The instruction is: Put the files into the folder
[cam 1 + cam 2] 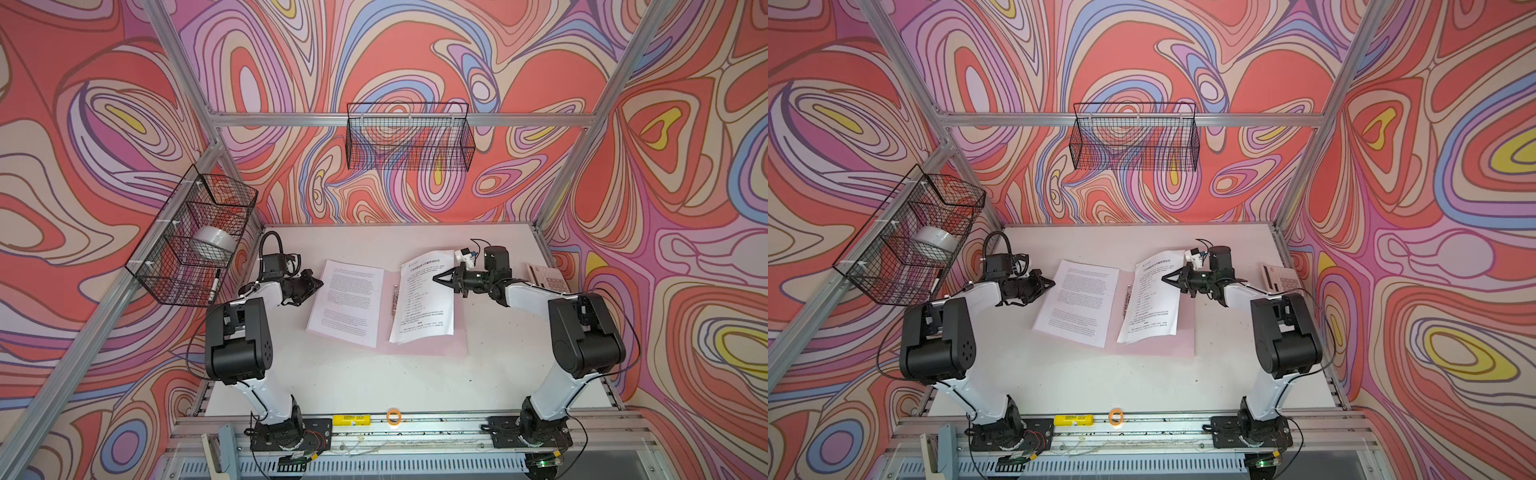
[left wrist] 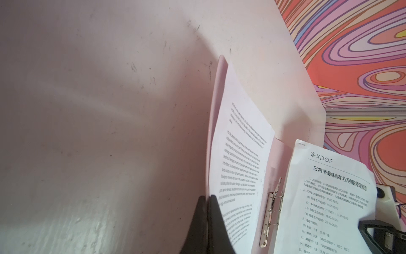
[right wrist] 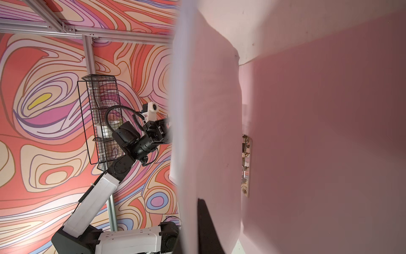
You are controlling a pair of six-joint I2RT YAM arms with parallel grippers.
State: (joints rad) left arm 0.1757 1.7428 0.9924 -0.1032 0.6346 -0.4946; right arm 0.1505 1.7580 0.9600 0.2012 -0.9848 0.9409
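The pale-pink folder [image 1: 419, 350] lies open mid-table, its metal clip [image 1: 394, 300] along the spine. One of the files, a dense-text sheet [image 1: 347, 301], rests on the left cover. My left gripper [image 1: 321, 284] is shut on the outer edge of that cover and sheet; in the left wrist view the closed tips [image 2: 207, 198] pinch the pink edge beside the page [image 2: 239, 154]. A second file, the headed sheet [image 1: 424, 309], stands lifted and curled over the right cover. My right gripper [image 1: 434, 277] is shut on its right edge. In the right wrist view one finger [image 3: 204, 220] shows against the sheet's blank back [image 3: 208, 110].
A pinkish-white calculator [image 1: 546, 277] lies at the table's right edge behind the right arm. A wire basket [image 1: 195, 249] with a white tape roll hangs on the left wall, another basket [image 1: 409, 137] on the back wall. A yellow block [image 1: 351, 419] and orange ring [image 1: 393, 416] sit on the front rail.
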